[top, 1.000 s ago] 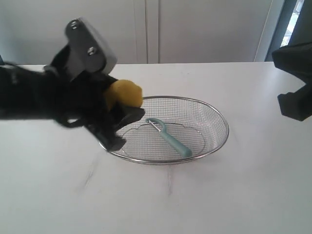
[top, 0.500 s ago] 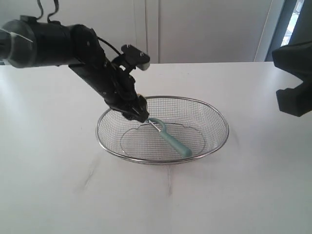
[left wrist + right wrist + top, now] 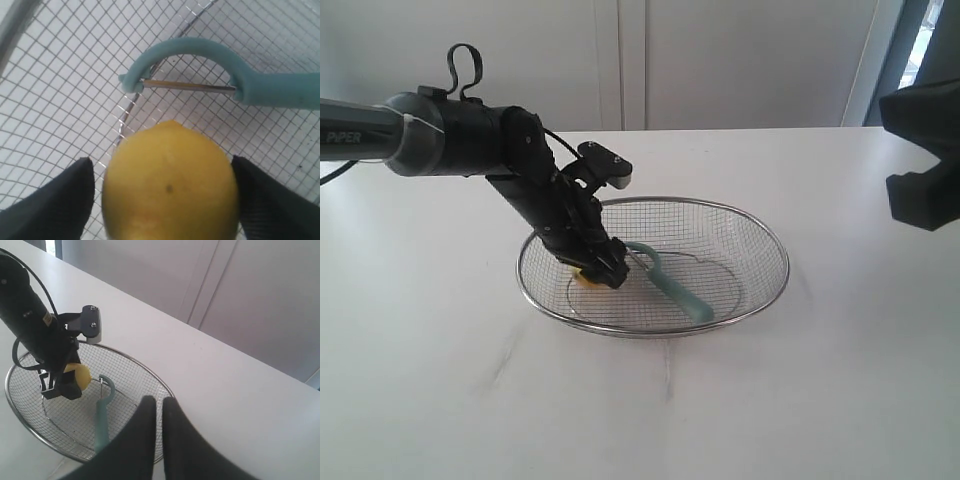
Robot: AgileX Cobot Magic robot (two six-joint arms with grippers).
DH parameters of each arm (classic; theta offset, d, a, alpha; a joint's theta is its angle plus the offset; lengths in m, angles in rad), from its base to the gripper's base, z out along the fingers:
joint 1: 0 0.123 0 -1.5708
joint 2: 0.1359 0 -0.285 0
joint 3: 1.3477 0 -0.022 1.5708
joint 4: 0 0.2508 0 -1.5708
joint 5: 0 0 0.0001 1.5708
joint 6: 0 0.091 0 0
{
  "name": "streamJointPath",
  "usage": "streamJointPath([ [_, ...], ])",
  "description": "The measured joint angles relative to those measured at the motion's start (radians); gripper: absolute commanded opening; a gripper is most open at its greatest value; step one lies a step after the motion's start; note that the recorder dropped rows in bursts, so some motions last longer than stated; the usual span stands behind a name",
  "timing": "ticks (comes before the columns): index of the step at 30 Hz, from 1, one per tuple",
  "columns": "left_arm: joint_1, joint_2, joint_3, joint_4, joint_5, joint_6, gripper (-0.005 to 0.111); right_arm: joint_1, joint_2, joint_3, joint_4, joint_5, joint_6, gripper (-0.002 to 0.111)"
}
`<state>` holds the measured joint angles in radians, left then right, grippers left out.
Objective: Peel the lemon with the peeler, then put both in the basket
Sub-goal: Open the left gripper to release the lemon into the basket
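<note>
The lemon (image 3: 170, 185) sits between the two dark fingers (image 3: 60, 200) of the left gripper (image 3: 597, 268), low inside the basket (image 3: 786, 262), toward its left side in the exterior view. One finger lies against the skin. A sliver of mesh shows between the other finger and the fruit, so I cannot tell whether the pincer grips the lemon or merely brackets it. Just beyond the lemon's nub lies the peeler (image 3: 676, 287), flat on the mesh floor. Its curved head and thin blade face the fruit without touching it, and its handle points away. The basket stands on the white table (image 3: 820, 390). The right gripper (image 3: 161, 427), fingers closed together, hangs well off to the basket's right.
</note>
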<state>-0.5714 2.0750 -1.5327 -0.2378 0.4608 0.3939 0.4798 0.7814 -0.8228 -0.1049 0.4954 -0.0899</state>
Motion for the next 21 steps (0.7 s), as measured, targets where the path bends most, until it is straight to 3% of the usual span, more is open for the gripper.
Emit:
streamJointPath([
  [6,0.000,-0.028,0.000,-0.004,-0.004,0.000,0.082,0.000,0.000,0.000,0.000,-0.004,0.000,0.005],
  [12,0.000,-0.178,0.000,-0.004,0.014,0.000,0.077,0.000,0.000,0.000,-0.002,-0.004,0.000,0.005],
  [17,0.000,-0.370,0.000,-0.004,0.156,-0.033,0.056,0.000,0.000,0.000,-0.002,-0.004,0.000,0.005],
  [21,0.000,-0.556,0.000,0.013,0.328,-0.152,0.041,0.000,0.000,0.000,-0.004,-0.004,0.000,0.005],
])
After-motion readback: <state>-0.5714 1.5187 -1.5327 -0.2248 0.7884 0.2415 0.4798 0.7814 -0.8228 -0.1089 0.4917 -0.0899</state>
